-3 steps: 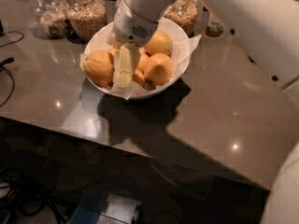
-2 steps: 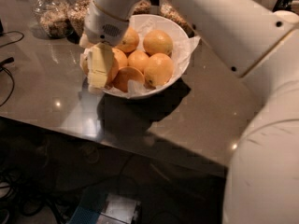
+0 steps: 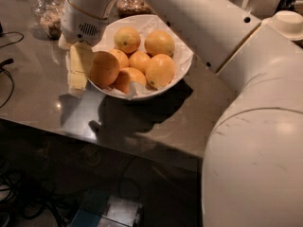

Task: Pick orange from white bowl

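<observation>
The white bowl [image 3: 183, 56], lined with crinkled white paper, stands on the dark table and holds several oranges [image 3: 159, 42]. My gripper [image 3: 93, 70] hangs over the bowl's left rim. It is open and empty beside the largest orange [image 3: 105, 68] at the rim, partly outside the bowl. One pale yellow finger [image 3: 78, 69] shows to the left of the orange. The other finger is mostly hidden behind this one. My white arm reaches in from the upper right, over the bowl's far side.
Glass jars of dry food stand behind the bowl at the back left [image 3: 48, 14] and back centre [image 3: 130, 4]. A small white bowl [image 3: 288, 23] is at the far right. Black cables [image 3: 6, 63] lie at the left. The table's front edge [image 3: 118, 143] runs below the bowl.
My gripper has moved left from the middle of the bowl to its left rim. The oranges stay in the bowl.
</observation>
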`<state>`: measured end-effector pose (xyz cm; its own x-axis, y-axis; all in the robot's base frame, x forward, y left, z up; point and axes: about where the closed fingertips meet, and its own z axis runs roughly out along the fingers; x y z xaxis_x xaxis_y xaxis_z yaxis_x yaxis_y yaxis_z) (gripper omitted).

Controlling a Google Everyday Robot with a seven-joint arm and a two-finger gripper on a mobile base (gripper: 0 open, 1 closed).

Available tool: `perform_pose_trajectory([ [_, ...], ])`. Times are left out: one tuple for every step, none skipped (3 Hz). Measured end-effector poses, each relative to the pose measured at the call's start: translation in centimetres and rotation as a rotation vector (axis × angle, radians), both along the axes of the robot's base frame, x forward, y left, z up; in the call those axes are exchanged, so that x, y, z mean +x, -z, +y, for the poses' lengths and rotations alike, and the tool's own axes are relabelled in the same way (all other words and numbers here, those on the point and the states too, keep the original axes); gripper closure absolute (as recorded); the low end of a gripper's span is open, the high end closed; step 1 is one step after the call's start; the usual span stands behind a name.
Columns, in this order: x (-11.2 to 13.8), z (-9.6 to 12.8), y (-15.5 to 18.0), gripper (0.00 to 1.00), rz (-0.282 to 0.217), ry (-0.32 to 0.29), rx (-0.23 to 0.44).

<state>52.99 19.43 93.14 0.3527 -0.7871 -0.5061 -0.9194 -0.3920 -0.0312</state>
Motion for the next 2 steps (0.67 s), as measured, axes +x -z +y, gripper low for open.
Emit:
perform_pose_trajectory([
  [0.2, -2.5, -0.1, 0.0, -0.02, 0.096, 0.049],
  [1.7, -6.6, -0.4, 0.0, -0.059, 0.244, 0.137],
])
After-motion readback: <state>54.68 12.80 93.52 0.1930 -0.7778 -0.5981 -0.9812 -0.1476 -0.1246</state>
